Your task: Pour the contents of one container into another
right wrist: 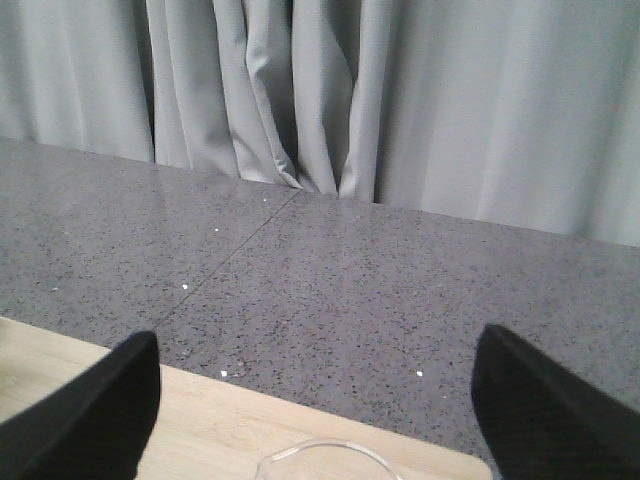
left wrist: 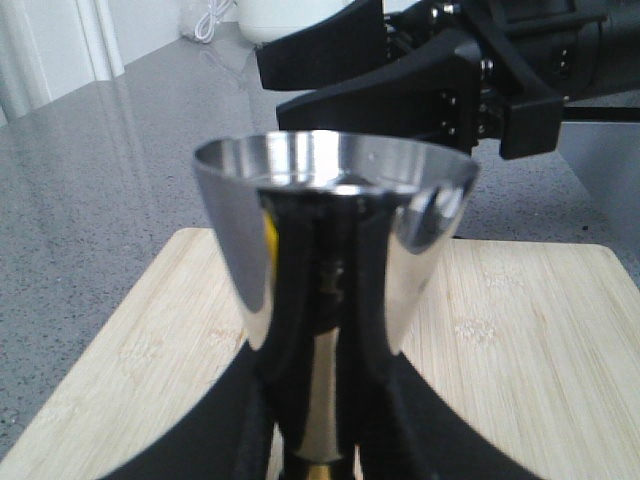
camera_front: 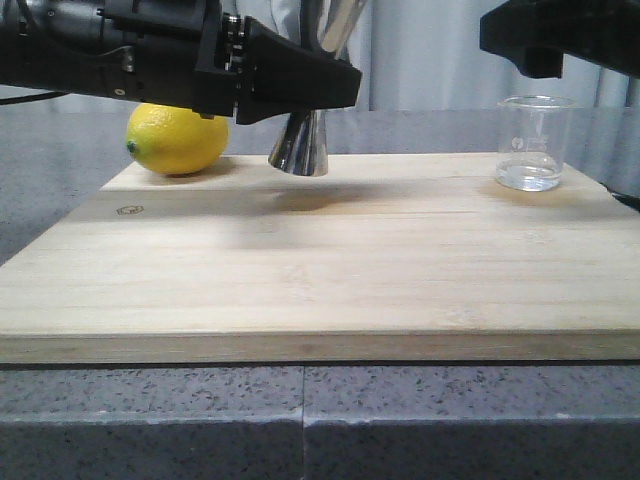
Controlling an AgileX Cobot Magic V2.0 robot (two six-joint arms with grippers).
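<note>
Above the left-centre of the cutting board [camera_front: 320,290] I have my left tool [camera_front: 318,88] clamped on the jigger [camera_front: 300,145], lifted clear; a lemon [camera_front: 178,138] sits just left; the beaker [camera_front: 534,142] stands far right, under my right tool [right wrist: 315,400], jaws spread wide, holding nothing.

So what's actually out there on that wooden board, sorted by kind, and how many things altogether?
Fruit: 1, the lemon, on the cutting board.
Glassware: 1, the glass beaker, standing on the board.
Metal barware: 1, the steel jigger, held just above the board by the left gripper.
Total: 3 things.
</note>
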